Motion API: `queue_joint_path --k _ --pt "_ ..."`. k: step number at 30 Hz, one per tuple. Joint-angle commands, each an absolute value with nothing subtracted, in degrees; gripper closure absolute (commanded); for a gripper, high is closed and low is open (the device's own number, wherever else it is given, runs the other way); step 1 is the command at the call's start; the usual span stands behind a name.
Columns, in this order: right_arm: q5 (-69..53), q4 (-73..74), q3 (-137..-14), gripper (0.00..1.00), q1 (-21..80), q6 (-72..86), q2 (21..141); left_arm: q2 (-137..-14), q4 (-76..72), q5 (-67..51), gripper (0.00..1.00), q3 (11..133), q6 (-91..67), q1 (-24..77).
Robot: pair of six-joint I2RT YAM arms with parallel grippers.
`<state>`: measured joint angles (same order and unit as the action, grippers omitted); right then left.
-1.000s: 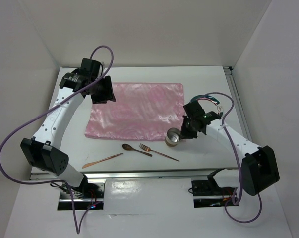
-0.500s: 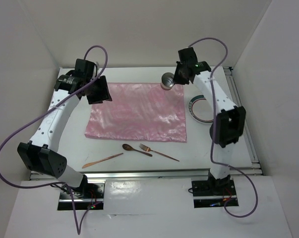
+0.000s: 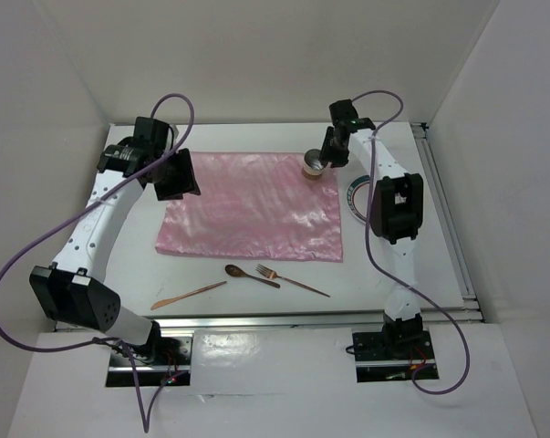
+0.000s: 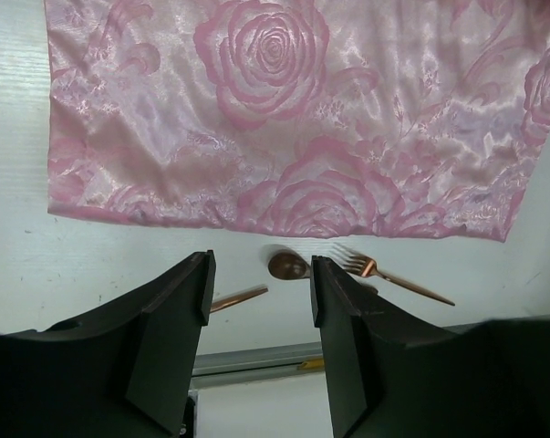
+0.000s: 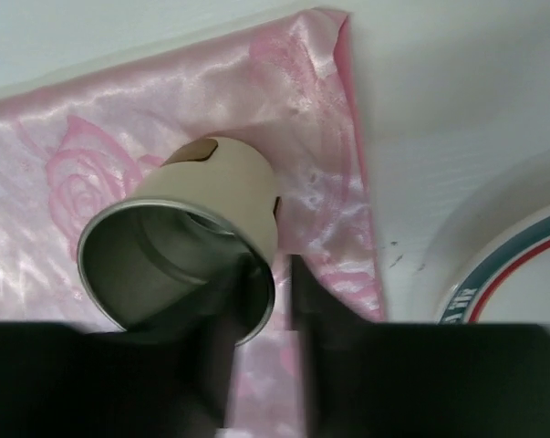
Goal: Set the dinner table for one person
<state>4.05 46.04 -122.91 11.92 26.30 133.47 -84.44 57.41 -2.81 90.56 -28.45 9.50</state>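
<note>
The cup (image 3: 313, 167) has just travelled a long way. A second ago it hangs at the lower right corner of the pink floral mat (image 3: 247, 205), and half a second ago it is off the mat's top edge. Now it sits low over the mat's upper right corner in the top view. The right gripper (image 5: 261, 306) has its jaws opening around the cup's rim, one inside the mouth and one outside. The cup is tilted, and I cannot tell whether its base touches the cloth. I judge this as the drink's place being set, with release now under way.

The left gripper (image 4: 261, 265) has barely shifted over the mat's left edge, its jaws spread with nothing between them.

The plate (image 3: 355, 199) lies right of the mat on the white counter (image 3: 439, 255), which fills the middle of the frame. The spoon (image 3: 250, 275), fork (image 3: 293, 281) and knife (image 3: 188, 295) wait unplaced below the mat.

No brand or lettering is readable (the plate shows teal and red rim bands with partly visible white lettering, the cup a plain tan patch).
</note>
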Motion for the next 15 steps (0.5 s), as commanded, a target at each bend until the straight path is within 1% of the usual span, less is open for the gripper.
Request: queue_joint_path --k 1,4,5,7,8,10,11,13,14,15 --pt "1.67 44.74 -125.59 0.54 11.34 24.79 133.24 -82.71 56.16 -3.78 0.37 90.09 -27.16 9.23" --pt "1.05 45.35 -126.74 0.28 11.34 24.79 133.24 -83.23 56.16 -4.31 0.37 90.09 -27.16 9.23" --pt "0.53 45.35 -127.35 0.24 10.82 24.79 130.98 -83.23 56.16 -4.31 0.37 90.09 -27.16 9.23" --pt "1.05 45.35 -126.83 0.19 10.29 24.79 128.25 -83.23 55.64 -4.31 0.37 90.09 -27.16 9.23" --pt "1.05 44.83 -124.74 0.15 9.33 24.79 124.4 -83.23 55.63 -4.31 0.37 90.09 -27.16 9.23" --pt "1.58 43.51 -120.17 0.15 7.14 25.31 119.38 -83.23 55.63 -4.83 0.37 90.09 -27.16 9.23" --pt "1.58 41.16 -112.84 0.15 6.16 25.31 113.44 -83.23 55.63 -4.83 0.37 90.09 -27.16 9.23" --pt "2.2 38.68 -103.85 0.14 2.92 26.01 107.08 -83.23 55.11 -4.83 0.37 90.09 -27.16 9.23" --pt "1.5 36.15 -93.88 0.14 1.51 26.8 100.53 -83.23 54.5 -4.83 0.37 90.09 -27.16 9.23" --pt "0.71 34.73 -88.65 0.14 0.02 26.81 97.5 -83.23 54.49 -4.83 0.37 89.48 -27.16 9.23"
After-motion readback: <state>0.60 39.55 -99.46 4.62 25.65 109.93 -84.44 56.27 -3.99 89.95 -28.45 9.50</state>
